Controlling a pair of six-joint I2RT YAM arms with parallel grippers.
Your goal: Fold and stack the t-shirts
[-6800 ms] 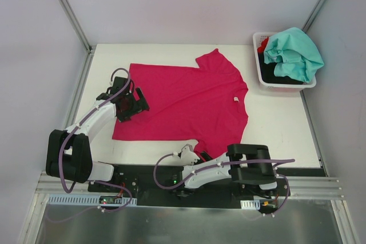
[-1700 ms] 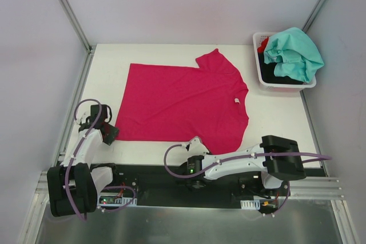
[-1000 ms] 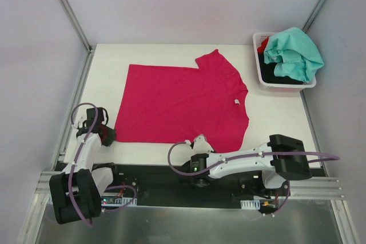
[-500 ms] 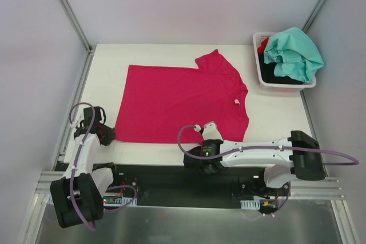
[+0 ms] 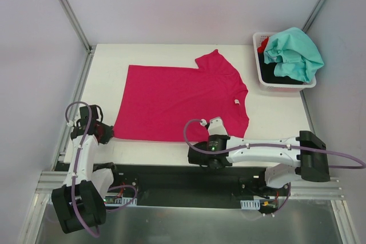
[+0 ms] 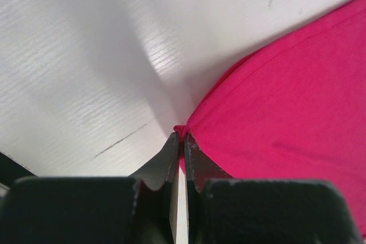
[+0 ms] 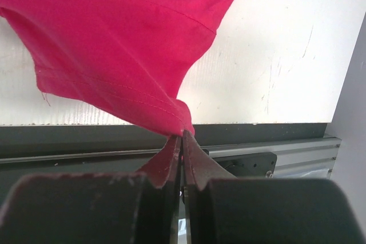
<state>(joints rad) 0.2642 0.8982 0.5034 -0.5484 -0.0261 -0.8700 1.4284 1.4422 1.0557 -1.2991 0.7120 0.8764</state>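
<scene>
**A:** Top external view. Where's the pink shirt (image 5: 183, 98)?

**B:** Spread flat over the middle of the table (image 5: 280, 124), hem toward the left edge, collar toward the right.

**A:** And the left claw (image 5: 108, 134)?

**B:** Pressed together on the shirt's near left corner, close to the table's left edge. The left wrist view shows cloth nipped between the tips.

**A:** The right claw (image 5: 215, 124)?

**B:** Pinching a fold of the shirt's near edge — the cloth bunches at its tips.

**A:** Other shirts?

**B:** A teal shirt (image 5: 294, 52) is heaped over a black one (image 5: 271, 75) in the basket (image 5: 286, 87) — far right corner.
</scene>
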